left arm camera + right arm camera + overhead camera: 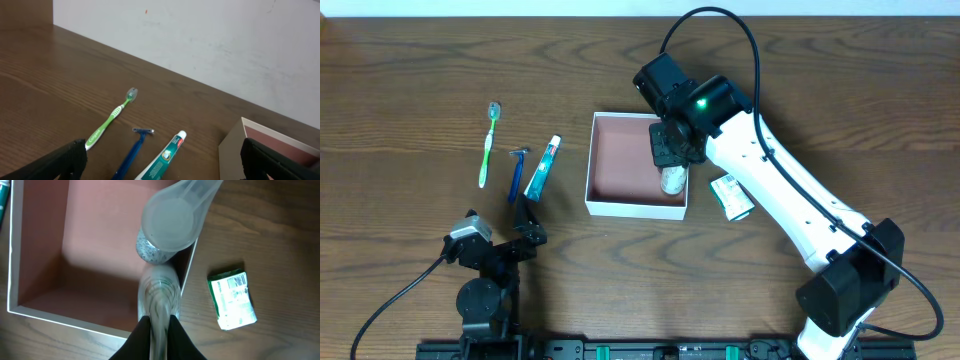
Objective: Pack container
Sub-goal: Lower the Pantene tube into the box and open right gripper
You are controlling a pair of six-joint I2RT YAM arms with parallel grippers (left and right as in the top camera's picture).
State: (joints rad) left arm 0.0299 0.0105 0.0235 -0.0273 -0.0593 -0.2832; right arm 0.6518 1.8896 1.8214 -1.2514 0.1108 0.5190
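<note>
The container (635, 208) is a square white box with a reddish-pink inside, at mid-table. It also shows in the right wrist view (35, 314) and at the right edge of the left wrist view (232, 150). My right gripper (670, 150) (159, 330) is shut on a clear tube with a white cap (673, 181) (167, 225). It holds the tube cap-down over the container's right side, just inside the right wall. My left gripper (528, 222) (162, 150) is open and empty, low near the table's front left.
A green toothbrush (488, 150) (107, 125), a blue razor (517, 172) (132, 152) and a toothpaste tube (542, 168) (162, 157) lie side by side left of the container. A green-and-white packet (731, 196) (231, 299) lies on the table right of it.
</note>
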